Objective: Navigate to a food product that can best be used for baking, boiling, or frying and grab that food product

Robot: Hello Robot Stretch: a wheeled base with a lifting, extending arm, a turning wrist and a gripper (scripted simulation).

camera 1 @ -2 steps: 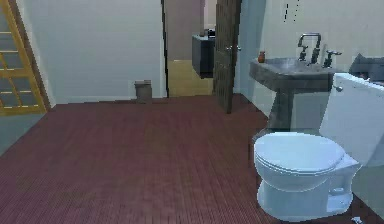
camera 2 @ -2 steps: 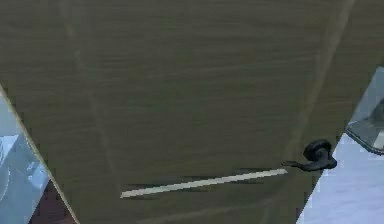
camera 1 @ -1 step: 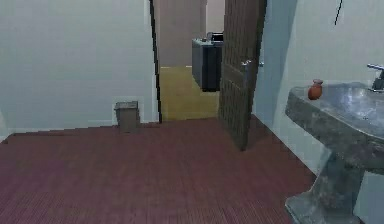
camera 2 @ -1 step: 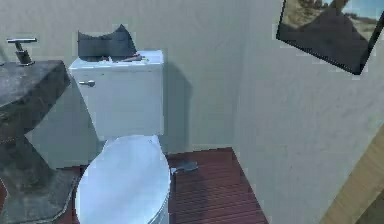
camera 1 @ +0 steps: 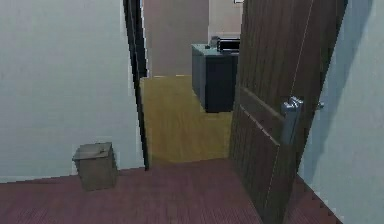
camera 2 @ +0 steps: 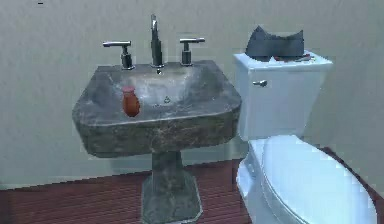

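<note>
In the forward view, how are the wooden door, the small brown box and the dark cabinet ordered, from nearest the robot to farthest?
1. The wooden door, at the right.
2. The small brown box, at the lower left.
3. The dark cabinet, far middle.

A small reddish-orange rounded thing (camera 2: 128, 101) is sitting inside the basin of the grey mottled stone pedestal sink (camera 2: 200, 115) in the arm side view. It is standing upright, showing a darker, narrower top and a wider body below. It is resting in the left part of the basin, near the left inner wall and below the left metal tap handle (camera 2: 117, 46). Whether it is a food product I cannot tell, as it is too small.
</note>
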